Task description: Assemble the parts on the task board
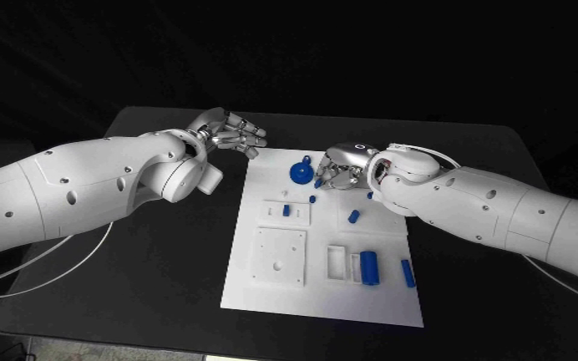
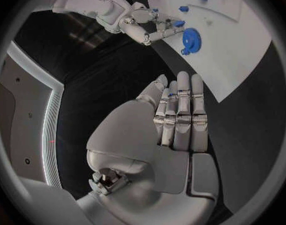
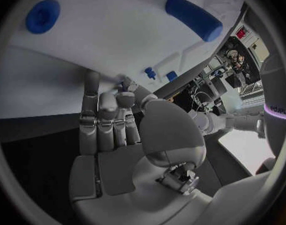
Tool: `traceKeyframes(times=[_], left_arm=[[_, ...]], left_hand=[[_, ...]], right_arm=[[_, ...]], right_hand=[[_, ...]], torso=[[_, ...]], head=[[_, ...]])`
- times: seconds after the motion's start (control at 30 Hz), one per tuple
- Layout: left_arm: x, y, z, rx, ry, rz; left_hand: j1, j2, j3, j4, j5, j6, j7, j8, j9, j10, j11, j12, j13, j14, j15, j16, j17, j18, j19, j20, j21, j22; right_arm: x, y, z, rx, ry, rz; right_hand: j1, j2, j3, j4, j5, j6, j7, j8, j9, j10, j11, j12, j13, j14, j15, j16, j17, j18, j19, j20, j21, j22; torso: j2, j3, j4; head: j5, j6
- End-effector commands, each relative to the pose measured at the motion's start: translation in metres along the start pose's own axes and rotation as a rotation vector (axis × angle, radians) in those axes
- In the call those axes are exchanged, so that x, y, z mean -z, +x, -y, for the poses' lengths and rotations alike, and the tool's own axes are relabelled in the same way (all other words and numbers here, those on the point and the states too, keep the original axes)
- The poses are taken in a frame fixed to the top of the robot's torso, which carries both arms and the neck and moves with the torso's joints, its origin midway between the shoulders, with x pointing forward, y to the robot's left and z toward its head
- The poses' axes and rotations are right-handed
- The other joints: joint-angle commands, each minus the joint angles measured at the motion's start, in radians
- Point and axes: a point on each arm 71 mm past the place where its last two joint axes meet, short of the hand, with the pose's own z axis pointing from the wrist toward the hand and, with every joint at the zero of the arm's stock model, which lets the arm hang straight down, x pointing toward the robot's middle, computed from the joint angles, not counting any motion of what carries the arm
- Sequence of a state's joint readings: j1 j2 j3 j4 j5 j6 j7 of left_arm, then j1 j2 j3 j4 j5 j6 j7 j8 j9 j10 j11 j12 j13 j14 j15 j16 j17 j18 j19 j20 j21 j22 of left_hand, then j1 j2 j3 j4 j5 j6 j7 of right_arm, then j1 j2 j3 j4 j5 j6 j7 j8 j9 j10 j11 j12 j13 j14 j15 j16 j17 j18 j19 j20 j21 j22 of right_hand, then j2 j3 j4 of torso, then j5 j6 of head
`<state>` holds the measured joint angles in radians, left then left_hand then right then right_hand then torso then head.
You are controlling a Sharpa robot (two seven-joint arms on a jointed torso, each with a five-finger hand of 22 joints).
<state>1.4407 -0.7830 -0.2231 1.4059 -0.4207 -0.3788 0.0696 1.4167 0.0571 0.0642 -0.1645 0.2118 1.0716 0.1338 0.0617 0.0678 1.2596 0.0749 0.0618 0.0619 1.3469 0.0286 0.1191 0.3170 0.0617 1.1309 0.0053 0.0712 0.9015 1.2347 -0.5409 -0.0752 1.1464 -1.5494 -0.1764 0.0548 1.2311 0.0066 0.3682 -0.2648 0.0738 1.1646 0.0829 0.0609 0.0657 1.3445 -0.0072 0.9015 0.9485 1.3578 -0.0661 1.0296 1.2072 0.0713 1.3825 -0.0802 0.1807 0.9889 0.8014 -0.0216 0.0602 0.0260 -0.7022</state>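
1. At the top centre of the head view, my right hand (image 1: 343, 169) sits over the far edge of the task board (image 1: 277, 294), fingers curled in beside the blue gear (image 1: 300, 172). I think they touch it or a small blue piece next to it, but the fingertips are crowded and I cannot tell whether anything is pinched.
2. My left hand (image 1: 229, 135) hovers just off the board's upper left corner, fingers straight and pressed side by side, holding nothing.
3. Further blue parts lie lower in the frame: a small peg (image 1: 354, 217) mid-board, a thick cylinder (image 1: 370, 268) and a slimmer bar (image 1: 408, 273) near the lower right.
4. Risk: if my curled fingers drag sideways, the gear could tip or slide off the far edge, being so close to it.
5. The board looks unclamped; a hard push might shift it and spoil alignment.
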Motion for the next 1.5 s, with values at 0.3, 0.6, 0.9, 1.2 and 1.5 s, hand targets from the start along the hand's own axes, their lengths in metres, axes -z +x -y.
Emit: traceKeyframes(times=[0.3,0.6,0.9,1.2,1.5], left_arm=[[0.000,0.002,0.001,0.000,0.008,-0.021],[0.000,0.004,0.002,-0.002,0.012,-0.042],[0.000,0.008,0.004,-0.021,0.042,-0.098],[-0.001,0.016,0.012,-0.144,0.111,-0.205],[-0.004,0.027,0.020,-0.284,0.131,-0.250]], left_hand=[[0.010,-0.001,-0.002,-0.006,-0.002,-0.007,-0.001,0.002,0.000,-0.005,0.001,0.000,0.000,-0.004,-0.002,0.003,0.003,0.008,-0.008,0.000,0.000,0.006],[0.008,-0.001,-0.007,-0.005,-0.004,-0.001,-0.003,0.002,0.000,0.006,-0.003,0.000,0.000,0.001,-0.006,0.015,0.015,0.007,-0.002,-0.003,0.001,0.017],[-0.026,-0.016,-0.043,0.040,-0.016,0.014,-0.019,0.002,0.000,0.059,-0.024,0.000,0.000,0.021,-0.026,0.120,0.087,-0.004,0.050,-0.019,0.000,-0.008],[-0.049,-0.047,-0.103,0.109,-0.113,0.006,-0.036,0.002,0.000,0.188,-0.071,0.057,0.012,-0.006,-0.066,0.389,0.253,-0.041,0.129,-0.063,0.015,-0.032],[-0.081,-0.042,-0.132,0.152,-0.153,0.033,-0.049,0.003,0.001,0.170,-0.099,0.330,0.195,-0.040,-0.103,0.711,0.375,-0.048,0.153,-0.101,0.138,0.138]], right_arm=[[0.001,0.006,-0.001,-0.001,-0.010,-0.020],[0.001,0.005,0.000,-0.025,-0.009,-0.001],[0.003,0.001,0.001,-0.085,0.003,-0.014],[0.006,-0.016,0.002,-0.118,0.004,-0.017],[0.008,-0.027,-0.002,-0.169,-0.008,-0.041]], right_hand=[[0.012,0.038,-0.003,0.006,-0.025,0.072,-0.020,0.008,0.014,0.003,-0.015,-0.002,0.001,0.002,-0.014,0.006,0.004,0.002,0.001,-0.015,0.000,0.003],[0.009,0.040,0.003,-0.002,-0.025,0.093,-0.026,0.004,0.026,0.011,-0.020,-0.011,0.001,0.003,-0.020,0.005,0.009,-0.008,0.005,-0.025,-0.005,0.001],[0.006,0.039,0.008,-0.006,-0.024,0.098,-0.027,0.004,0.032,0.012,-0.021,-0.014,0.003,0.004,-0.020,0.004,0.010,-0.008,0.006,-0.026,-0.006,0.002],[0.007,0.040,0.006,-0.007,-0.024,0.099,-0.027,0.004,0.037,0.011,-0.020,-0.013,0.008,0.003,-0.019,0.003,0.012,-0.007,0.005,-0.024,-0.008,0.004],[0.007,0.041,0.005,-0.007,-0.024,0.098,-0.026,0.004,0.039,0.009,-0.020,-0.014,0.009,0.002,-0.018,0.003,0.012,-0.007,0.004,-0.023,-0.009,0.005]], torso=[[0.000,0.0003,0.0006],[0.000,-0.0003,0.0004],[-0.003,-0.0011,-0.0024],[-0.015,-0.0034,-0.0094],[-0.038,0.0008,-0.0134]], head=[[0.000,-0.001],[0.002,-0.001],[0.006,0.003],[0.013,0.010],[0.015,0.013]])
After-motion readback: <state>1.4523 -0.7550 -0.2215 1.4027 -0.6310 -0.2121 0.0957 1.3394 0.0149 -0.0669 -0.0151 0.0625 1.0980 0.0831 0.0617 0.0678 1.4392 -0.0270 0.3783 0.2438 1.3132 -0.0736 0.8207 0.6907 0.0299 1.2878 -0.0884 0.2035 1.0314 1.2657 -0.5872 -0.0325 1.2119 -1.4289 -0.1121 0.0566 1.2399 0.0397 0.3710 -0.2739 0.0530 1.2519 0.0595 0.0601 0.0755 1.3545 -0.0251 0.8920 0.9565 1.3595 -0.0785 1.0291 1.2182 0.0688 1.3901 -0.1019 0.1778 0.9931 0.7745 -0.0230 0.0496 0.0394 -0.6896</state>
